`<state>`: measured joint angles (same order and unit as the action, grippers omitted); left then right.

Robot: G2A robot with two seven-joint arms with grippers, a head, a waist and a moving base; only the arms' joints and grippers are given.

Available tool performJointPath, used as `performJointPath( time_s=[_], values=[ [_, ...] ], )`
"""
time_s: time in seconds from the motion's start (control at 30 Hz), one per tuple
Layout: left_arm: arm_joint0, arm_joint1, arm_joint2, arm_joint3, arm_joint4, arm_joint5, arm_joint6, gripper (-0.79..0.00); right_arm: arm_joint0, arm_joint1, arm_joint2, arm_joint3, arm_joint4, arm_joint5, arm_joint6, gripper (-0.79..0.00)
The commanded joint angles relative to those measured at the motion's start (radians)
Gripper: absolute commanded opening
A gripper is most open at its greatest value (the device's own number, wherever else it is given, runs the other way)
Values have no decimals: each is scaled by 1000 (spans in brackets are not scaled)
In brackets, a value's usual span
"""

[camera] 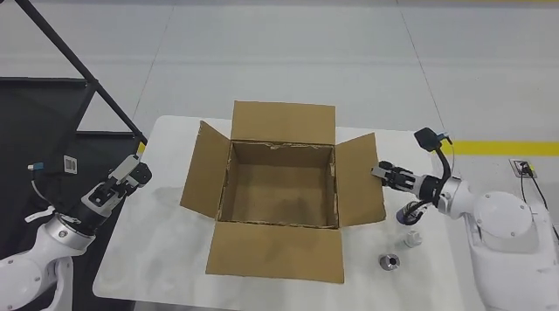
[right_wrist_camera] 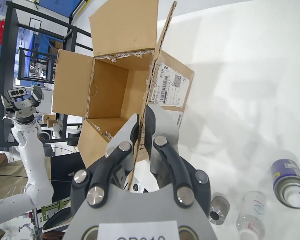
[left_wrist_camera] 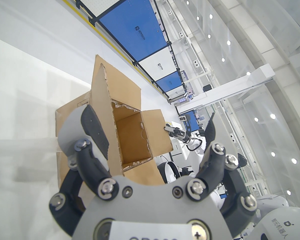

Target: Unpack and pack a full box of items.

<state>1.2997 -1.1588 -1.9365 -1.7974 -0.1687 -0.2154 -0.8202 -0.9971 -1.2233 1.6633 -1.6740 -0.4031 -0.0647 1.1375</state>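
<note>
White table (camera: 162, 245) bears box (camera: 281, 196); right gripper (right_wrist_camera: 142, 119) pinches its flap (right_wrist_camera: 163, 38)

Bright, even light fills the hall, coming from rows of round ceiling lamps (left_wrist_camera: 228, 42) overhead. The white tabletop (camera: 166, 224) looks pale, with no hard glare. The cardboard box (camera: 281, 190) casts only faint, soft-edged shadows on the tabletop, and its floor is slightly darker in places. Both wrist views bend straight lines strongly toward their edges.

The cardboard box (right_wrist_camera: 110, 88) carries a white shipping label (right_wrist_camera: 171, 86) with barcodes and a square code on its right outer wall; the print is illegible.
</note>
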Motion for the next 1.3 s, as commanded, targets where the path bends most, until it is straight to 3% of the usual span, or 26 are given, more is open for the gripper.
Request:
performJointPath(
  time_s=[0.0, 0.33, 0.53, 0.97, 1.27],
  values=[
    [0, 0, 0, 0, 0, 0, 0, 0, -66, 6, 30, -93, -18, 8, -29, 0],
    [0, 0, 0, 0, 0, 0, 0, 0, -483, 24, 158, -544, -179, -41, -88, 0],
    [0, 0, 0, 0, 0, 0, 0, 0, -706, 27, 173, -664, -293, -41, -90, 0],
    [0, 0, 0, 0, 0, 0, 0, 0, -706, 27, 173, -664, -293, -41, -90, 0],
    [0, 0, 0, 0, 0, 0, 0, 0, -758, 39, 131, -562, -456, -102, -101, 0]
  ],
)
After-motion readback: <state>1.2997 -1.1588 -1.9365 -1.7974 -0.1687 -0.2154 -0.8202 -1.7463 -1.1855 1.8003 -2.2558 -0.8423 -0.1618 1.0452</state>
